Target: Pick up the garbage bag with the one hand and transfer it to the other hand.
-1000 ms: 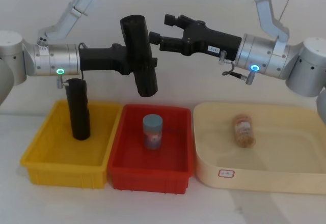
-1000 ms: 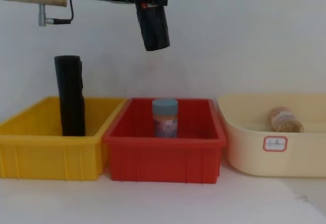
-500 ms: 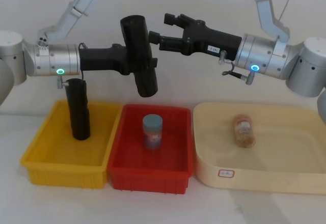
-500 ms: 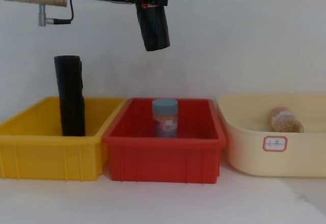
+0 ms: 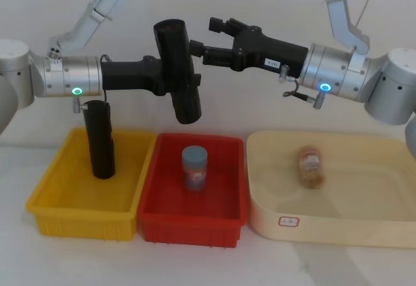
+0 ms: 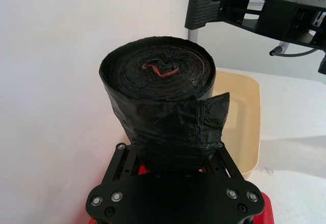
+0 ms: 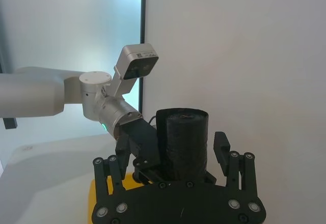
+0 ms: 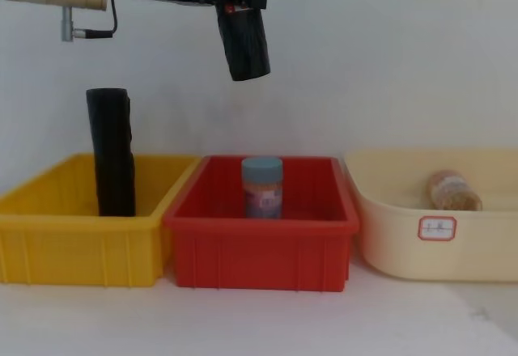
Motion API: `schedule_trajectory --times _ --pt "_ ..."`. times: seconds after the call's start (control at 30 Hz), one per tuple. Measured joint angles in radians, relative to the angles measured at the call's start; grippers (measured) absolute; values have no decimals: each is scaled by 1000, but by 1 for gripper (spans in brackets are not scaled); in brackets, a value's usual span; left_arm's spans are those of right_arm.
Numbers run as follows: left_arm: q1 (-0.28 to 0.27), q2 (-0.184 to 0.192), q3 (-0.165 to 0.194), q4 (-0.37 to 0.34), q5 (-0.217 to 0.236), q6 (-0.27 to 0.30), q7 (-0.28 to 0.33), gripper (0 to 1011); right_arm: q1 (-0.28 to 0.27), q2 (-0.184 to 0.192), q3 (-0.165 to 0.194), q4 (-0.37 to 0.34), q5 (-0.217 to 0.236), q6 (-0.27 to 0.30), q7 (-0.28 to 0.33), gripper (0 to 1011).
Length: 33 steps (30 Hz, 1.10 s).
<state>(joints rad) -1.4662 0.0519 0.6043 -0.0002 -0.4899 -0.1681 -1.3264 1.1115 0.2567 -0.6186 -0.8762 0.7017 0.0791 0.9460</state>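
A black roll of garbage bag (image 5: 177, 65) hangs in the air over the bins, tilted a little, and my left gripper (image 5: 175, 78) is shut on its middle from the left. In the chest view the garbage bag (image 8: 245, 42) sticks out below the left gripper (image 8: 233, 0). My right gripper (image 5: 207, 37) reaches in from the right at the roll's upper part, open, with its fingertips just beside the roll and apart from it. The right wrist view has the garbage bag (image 7: 182, 142) standing between that gripper's spread fingers (image 7: 220, 146). Seen from the left wrist, the roll's end (image 6: 158, 74) faces the camera.
A second black roll (image 5: 101, 140) stands upright in the yellow bin (image 5: 58, 198) at the left. The red bin (image 5: 214, 218) in the middle holds a blue-lidded jar (image 5: 194, 167). A small jar (image 5: 311, 165) lies in the beige tub (image 5: 364, 224) at the right.
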Motion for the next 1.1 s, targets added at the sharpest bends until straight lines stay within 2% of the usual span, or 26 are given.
schedule_trajectory --times 0.2,0.43,0.8,1.1 --pt "0 0 0 0 0 0 0 446 10 -8 -4 23 1 0 1 1000" --pt "0 0 0 0 0 0 0 446 45 -34 -14 91 -9 -10 16 1000" --pt "0 0 0 0 0 0 0 446 107 -79 -38 196 -49 -32 29 1000" --pt "0 0 0 0 0 0 0 446 134 -99 -49 238 -74 -41 29 1000"
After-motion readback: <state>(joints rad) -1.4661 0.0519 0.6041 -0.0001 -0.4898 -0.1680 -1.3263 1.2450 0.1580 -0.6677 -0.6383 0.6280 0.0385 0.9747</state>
